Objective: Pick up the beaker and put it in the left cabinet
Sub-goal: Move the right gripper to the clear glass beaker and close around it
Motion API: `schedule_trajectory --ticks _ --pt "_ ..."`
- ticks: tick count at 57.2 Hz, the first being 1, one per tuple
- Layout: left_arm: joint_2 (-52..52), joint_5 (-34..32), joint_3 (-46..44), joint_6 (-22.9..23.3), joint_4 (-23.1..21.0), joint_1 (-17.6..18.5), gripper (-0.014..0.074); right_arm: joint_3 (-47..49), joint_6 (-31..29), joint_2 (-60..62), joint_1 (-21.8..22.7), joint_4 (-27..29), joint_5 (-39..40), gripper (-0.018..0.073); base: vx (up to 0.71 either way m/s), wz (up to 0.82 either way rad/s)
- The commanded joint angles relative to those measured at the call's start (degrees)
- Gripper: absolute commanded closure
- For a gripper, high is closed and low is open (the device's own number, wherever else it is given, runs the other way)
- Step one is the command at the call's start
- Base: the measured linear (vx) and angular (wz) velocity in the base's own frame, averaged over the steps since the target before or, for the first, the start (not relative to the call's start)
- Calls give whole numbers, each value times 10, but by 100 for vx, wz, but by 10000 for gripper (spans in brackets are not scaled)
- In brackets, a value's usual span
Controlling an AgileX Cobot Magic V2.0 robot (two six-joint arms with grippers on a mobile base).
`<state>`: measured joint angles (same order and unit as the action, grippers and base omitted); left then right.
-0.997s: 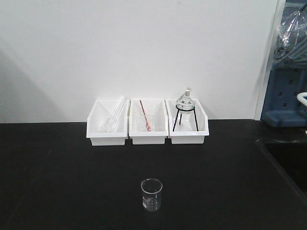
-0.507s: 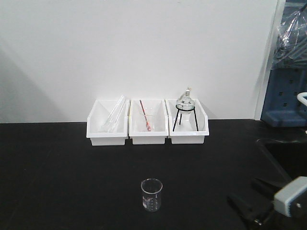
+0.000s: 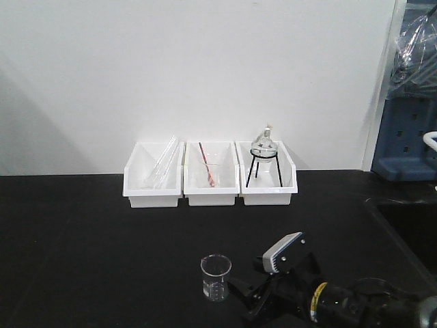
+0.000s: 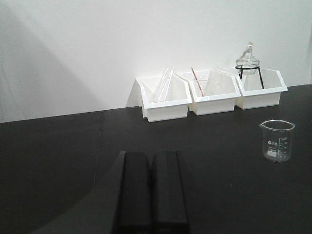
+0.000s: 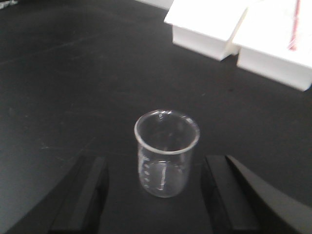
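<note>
1 beaker (image 3: 216, 277), front edge | 3 white bins (image 3: 212, 195), back edge | right gripper (image 5: 153, 165) fingers apart, short of beaker | left gripper (image 4: 151, 156) fingers together

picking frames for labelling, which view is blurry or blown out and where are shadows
Right wrist view: soft throughout, the beaker has smeared marks, the white bins washed out. Left wrist view: sharpest, with a broad shadow on the wall at left. Front view: mildly soft, same faint wall shadow at left.
</note>
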<state>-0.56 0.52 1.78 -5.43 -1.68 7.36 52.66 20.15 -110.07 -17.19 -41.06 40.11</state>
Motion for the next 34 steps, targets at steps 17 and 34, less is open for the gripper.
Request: schedule_trajectory --ticks 17,34 --pt "-12 -48 9 2 -4 1 595 105 -11 -87 -24 55 31 -12 0 0" --pt "-12 -48 9 2 -4 1 595 190 12 -145 -24 55 30 -13 0 0"
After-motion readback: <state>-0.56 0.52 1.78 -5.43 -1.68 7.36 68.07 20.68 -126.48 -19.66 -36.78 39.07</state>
